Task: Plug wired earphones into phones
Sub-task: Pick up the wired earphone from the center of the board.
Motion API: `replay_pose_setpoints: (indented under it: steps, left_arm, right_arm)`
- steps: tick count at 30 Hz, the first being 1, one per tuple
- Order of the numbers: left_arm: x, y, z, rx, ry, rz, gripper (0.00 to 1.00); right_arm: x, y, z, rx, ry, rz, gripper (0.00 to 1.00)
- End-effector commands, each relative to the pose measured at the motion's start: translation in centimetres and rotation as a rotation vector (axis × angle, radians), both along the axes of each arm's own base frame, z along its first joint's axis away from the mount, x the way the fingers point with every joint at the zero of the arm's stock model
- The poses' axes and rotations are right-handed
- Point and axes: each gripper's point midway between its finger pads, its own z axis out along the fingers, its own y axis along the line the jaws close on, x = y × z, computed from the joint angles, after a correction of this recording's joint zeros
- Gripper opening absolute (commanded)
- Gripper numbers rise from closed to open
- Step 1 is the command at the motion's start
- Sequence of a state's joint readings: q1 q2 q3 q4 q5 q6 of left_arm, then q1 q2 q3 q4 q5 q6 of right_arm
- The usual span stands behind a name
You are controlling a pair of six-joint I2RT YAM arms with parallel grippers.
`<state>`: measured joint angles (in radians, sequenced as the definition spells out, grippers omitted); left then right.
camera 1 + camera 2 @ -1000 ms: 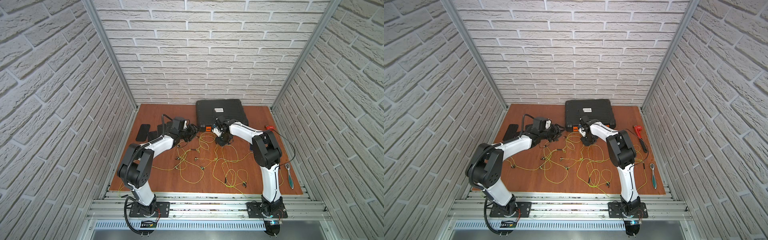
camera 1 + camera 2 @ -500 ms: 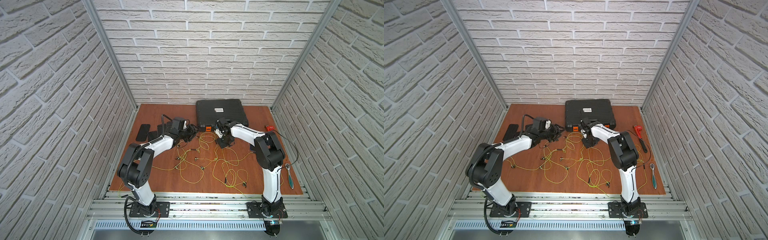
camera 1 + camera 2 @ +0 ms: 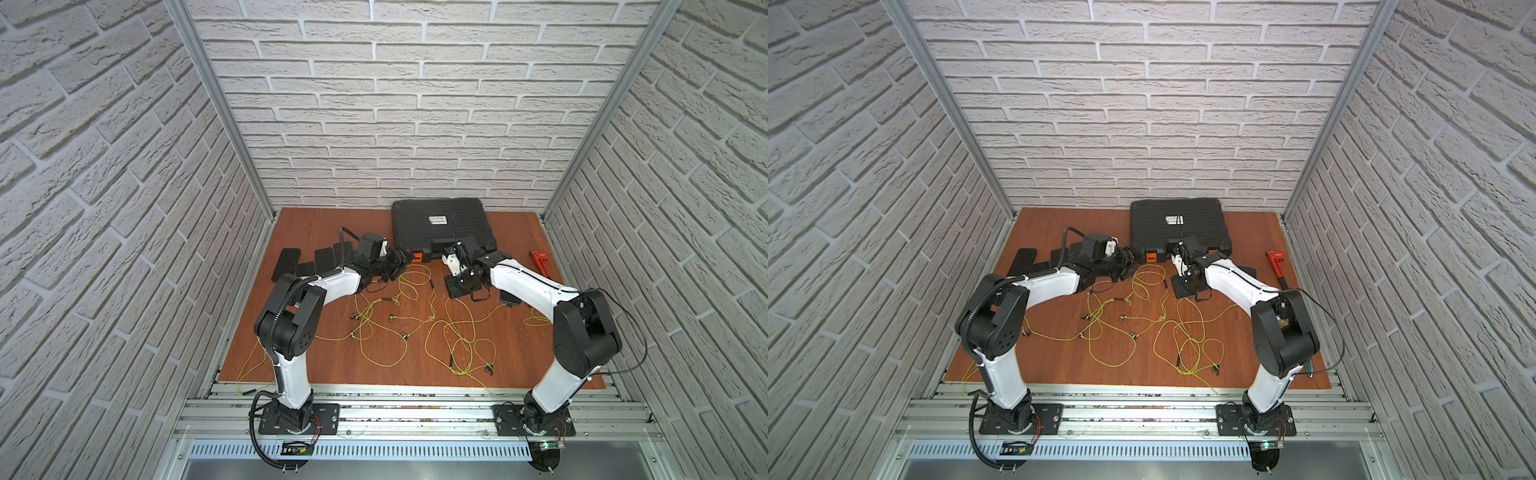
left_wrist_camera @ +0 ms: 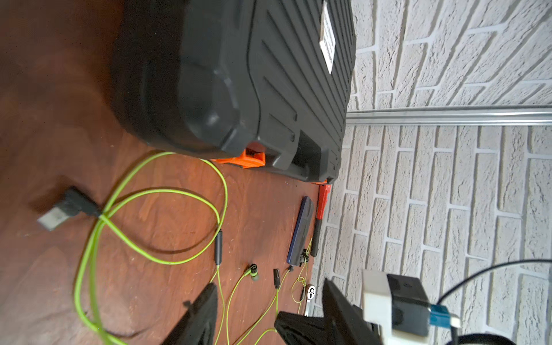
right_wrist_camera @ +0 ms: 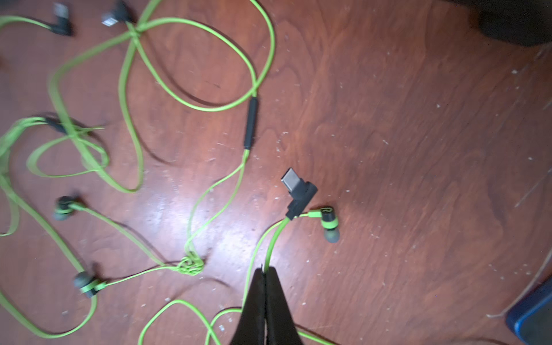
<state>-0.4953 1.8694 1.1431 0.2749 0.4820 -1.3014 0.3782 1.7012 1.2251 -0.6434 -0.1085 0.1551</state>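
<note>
Several yellow-green wired earphones (image 3: 399, 320) (image 3: 1133, 320) lie tangled across the middle of the table. My right gripper (image 5: 265, 272) (image 3: 460, 286) points down over them, shut on one green cable a little behind its angled dark plug (image 5: 298, 191); an earbud (image 5: 328, 224) lies beside the plug. A blue-edged phone (image 5: 534, 316) (image 3: 509, 297) lies to its right, partly under the arm. My left gripper (image 4: 268, 291) (image 3: 401, 259) is open and holds nothing, low over the table by the case. Several dark phones (image 3: 286, 264) (image 3: 1025, 259) lie at the back left.
A large black ribbed case (image 3: 440, 226) (image 3: 1177, 224) (image 4: 254, 74) with orange latches stands against the back wall between the arms. A red wrench (image 3: 540, 259) (image 3: 1277, 262) lies at the back right. Cable loops reach the table's front edge.
My right gripper's jaws have closed on the green cable, and it has shifted slightly toward the front right. The left arm has moved a little to the right, closer to the case.
</note>
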Motion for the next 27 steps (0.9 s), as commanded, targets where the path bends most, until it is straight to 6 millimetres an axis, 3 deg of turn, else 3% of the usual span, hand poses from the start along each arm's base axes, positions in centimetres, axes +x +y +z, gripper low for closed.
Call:
replay_pose_setpoints:
  steps: [1,13,27]
  left_arm:
    - [0.1,-2.5,1.7,-0.048,-0.068,-0.072,0.54]
    - [-1.4,-6.4,-1.1,-0.091,0.039,-0.120,0.47]
    - [-2.6,-6.7,-2.3,-0.083,0.092,-0.127,0.32]
  right_arm:
    - [-0.6,1.9,1.2,0.105,-0.018,0.019,0.06]
    - [-0.8,5.1,3.0,0.188,-0.061,0.088,0.06]
    - [-0.2,5.2,2.7,0.138,-0.069,0.094,0.05]
